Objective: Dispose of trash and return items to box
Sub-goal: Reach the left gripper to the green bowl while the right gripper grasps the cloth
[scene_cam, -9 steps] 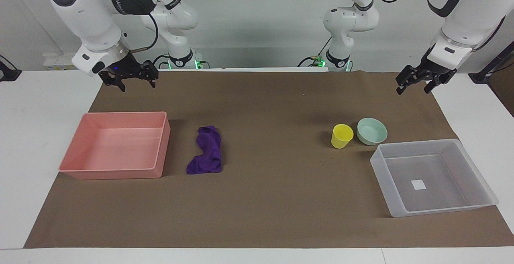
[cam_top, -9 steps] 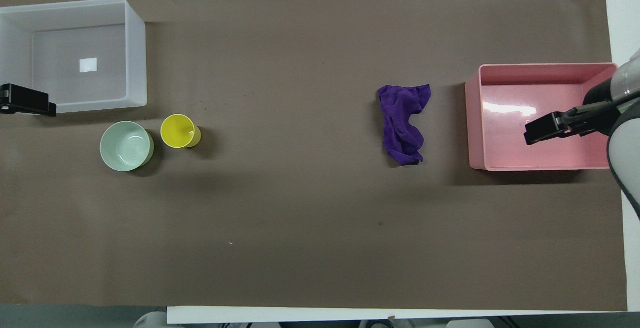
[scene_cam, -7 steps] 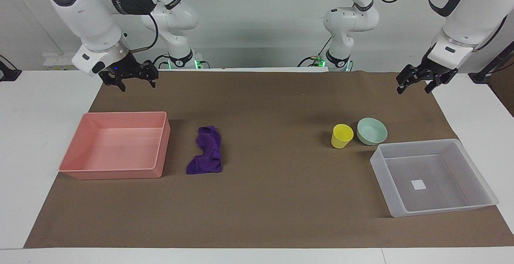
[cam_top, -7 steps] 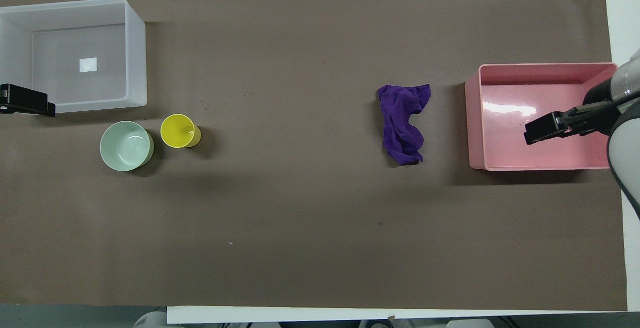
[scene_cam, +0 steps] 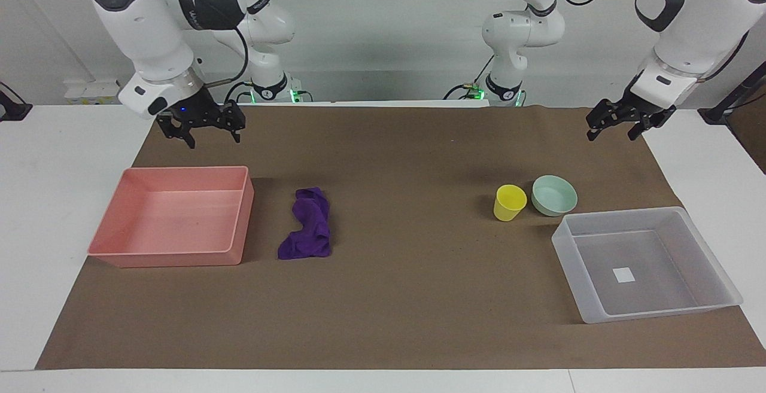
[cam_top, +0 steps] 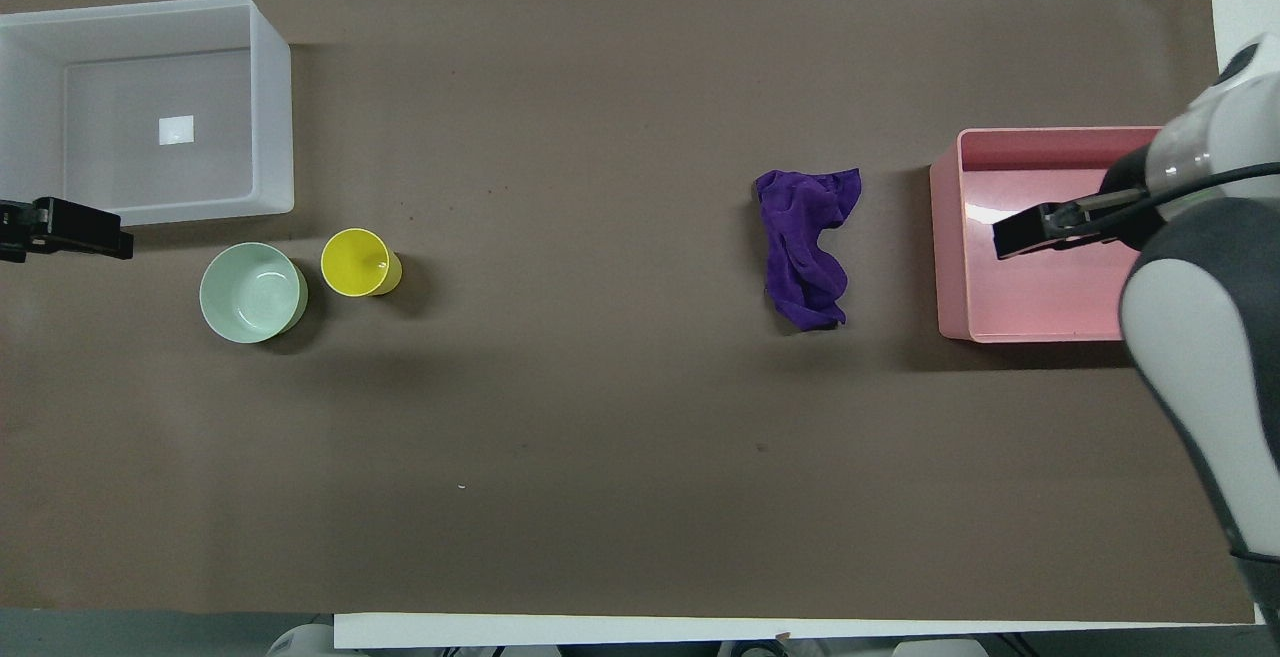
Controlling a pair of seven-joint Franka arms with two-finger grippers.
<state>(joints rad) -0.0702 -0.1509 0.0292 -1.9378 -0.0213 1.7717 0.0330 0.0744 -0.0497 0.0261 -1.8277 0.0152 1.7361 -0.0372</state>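
Two arms: both moving since the earlier frames, nothing touched yet.
Right gripper (scene_cam: 206,128): shifted a little toward the table's middle and slightly lower; hangs in the air over the pink tray (scene_cam: 173,216); fingers spread apart, empty.
Left gripper (scene_cam: 615,122): drifted slightly toward the middle; up in the air by the clear tub's robot-side edge; fingers apart, nothing held.
Meaning: looks like the opening approach, right arm likely heading for the rag, left for the cup or bowl; no step done so far.
Purple rag (scene_cam: 308,223): crumpled flat on the brown mat (scene_cam: 395,297), just beside the pink tray, toward the middle; unmoved.
Yellow cup (scene_cam: 509,202): upright, just beside the mint bowl (scene_cam: 554,195); both unmoved, outside the tub.
Clear tub (scene_cam: 706,243): only a white sticker (scene_cam: 623,274) on its floor; cup and bowl sit nearer the robots than it.
Obstacles: none on the paths; the cup and bowl stand very close together, so picking one risks nudging the other.
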